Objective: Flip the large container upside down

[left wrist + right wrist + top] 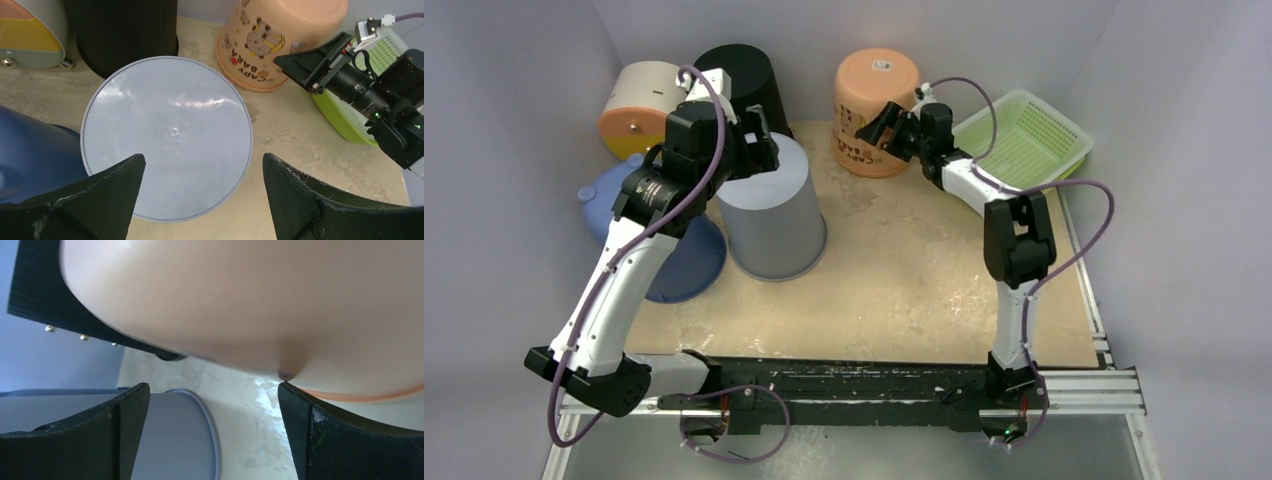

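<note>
A grey container [774,215] stands upside down in the middle left of the table, its flat base up. My left gripper [759,150] hovers just above that base [170,130], open and empty [202,165]. A peach container [869,95] with a capybara print stands upside down at the back. My right gripper [874,128] is open and empty right beside its lower wall [250,300]; in the right wrist view [214,390] one fingertip [295,395] is at the peach rim. The grey container [165,435] shows between those fingers, farther off.
A black container [744,75] stands upside down behind the grey one. A blue container [679,255] lies at the left, a beige and orange barrel [639,105] on its side at the back left. A green basket [1024,135] sits at the back right.
</note>
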Controlling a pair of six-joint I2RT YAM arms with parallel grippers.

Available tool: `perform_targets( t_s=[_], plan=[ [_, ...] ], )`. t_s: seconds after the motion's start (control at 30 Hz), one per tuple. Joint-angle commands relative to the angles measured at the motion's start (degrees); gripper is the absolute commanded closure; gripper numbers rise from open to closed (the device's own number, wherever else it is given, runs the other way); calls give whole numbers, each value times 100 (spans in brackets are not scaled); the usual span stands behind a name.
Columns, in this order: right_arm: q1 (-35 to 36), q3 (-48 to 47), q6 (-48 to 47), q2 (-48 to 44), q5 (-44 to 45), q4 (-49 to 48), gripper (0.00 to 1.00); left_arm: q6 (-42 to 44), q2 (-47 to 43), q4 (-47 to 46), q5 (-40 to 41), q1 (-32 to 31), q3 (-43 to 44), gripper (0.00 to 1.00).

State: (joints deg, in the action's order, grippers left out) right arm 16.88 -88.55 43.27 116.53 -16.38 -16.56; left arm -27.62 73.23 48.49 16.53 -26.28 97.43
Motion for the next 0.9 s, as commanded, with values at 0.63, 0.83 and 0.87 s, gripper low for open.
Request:
perform_targets(
  t_s=[0.63,0.83,0.87],
  plan=[
    [556,-101,-1500,-1956,344,1866,0,244,-6,-220,193,-9,82,15],
    [583,-396,-2562,-2878,2643,3979,0,196,6,-288,68,-8,71,15],
    [546,-342,-2649,-2995,3071,4090,0,185,6,-309,39,-8,60,15]
  ],
)
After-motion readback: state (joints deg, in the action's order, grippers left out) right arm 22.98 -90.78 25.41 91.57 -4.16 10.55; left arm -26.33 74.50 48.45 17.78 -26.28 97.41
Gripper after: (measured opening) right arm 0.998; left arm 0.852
